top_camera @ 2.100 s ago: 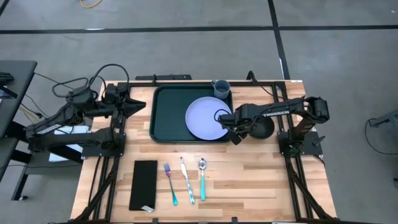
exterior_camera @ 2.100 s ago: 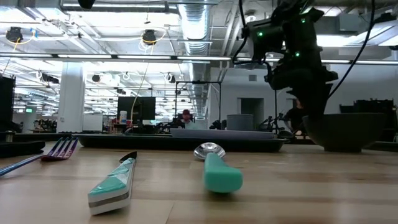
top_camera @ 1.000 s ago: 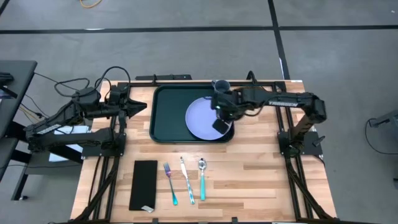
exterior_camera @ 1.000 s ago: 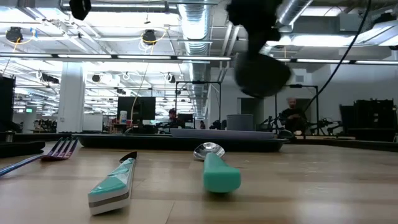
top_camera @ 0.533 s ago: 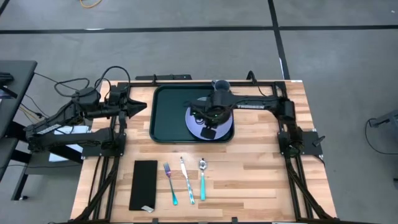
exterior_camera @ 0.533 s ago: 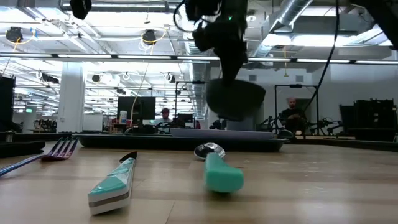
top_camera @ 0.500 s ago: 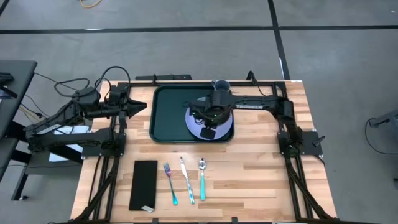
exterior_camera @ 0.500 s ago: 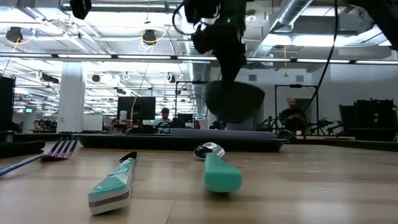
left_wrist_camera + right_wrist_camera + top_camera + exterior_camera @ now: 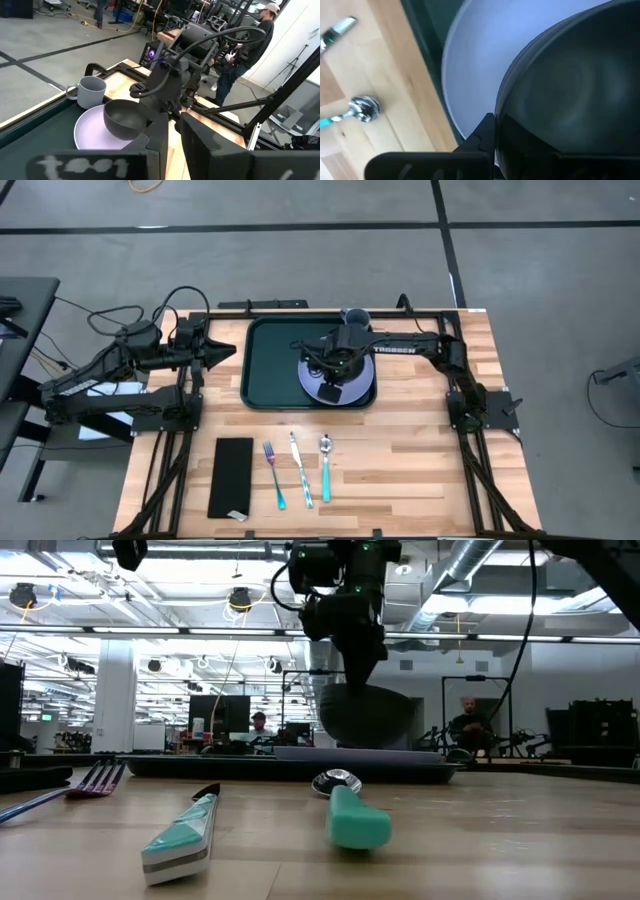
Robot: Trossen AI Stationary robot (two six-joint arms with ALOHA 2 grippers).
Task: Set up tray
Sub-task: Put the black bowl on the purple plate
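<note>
Butcher-block table (image 9: pixel 400 470), seen from overhead, carries the dark green tray (image 9: pixel 268 365) at its far centre, the long side running left to right. The right arm reaches in from the right edge and across the tray's right half; its right gripper (image 9: pixel 336 372) is clamped on the rim of a dark bowl (image 9: pixel 365 718), holding it over the pale lavender plate (image 9: pixel 312 380) that lies on the right half of the tray. From table height the bowl hangs tilted, its base just above the plate or barely on it; contact cannot be told. The left wrist camera shows the bowl's (image 9: pixel 124 118) open side up, with the plate (image 9: pixel 92 135) under it. The left arm waits off the table's left edge, level with the tray, its left gripper (image 9: pixel 222 351) pointing at the tray's left rim with the fingers close together and nothing between them. A grey mug (image 9: pixel 357 317) stands at the tray's far right corner, just beyond the plate. Nearer the front, a narrow black flat rectangle (image 9: pixel 233 477) lies left of centre. To its right, side by side and apart, lie a fork (image 9: pixel 274 475), a knife (image 9: pixel 300 470) and a spoon (image 9: pixel 325 468) with teal handles, all well clear of the tray. Beyond the table a person (image 9: pixel 247 47) in a cap stands in the workshop.
</note>
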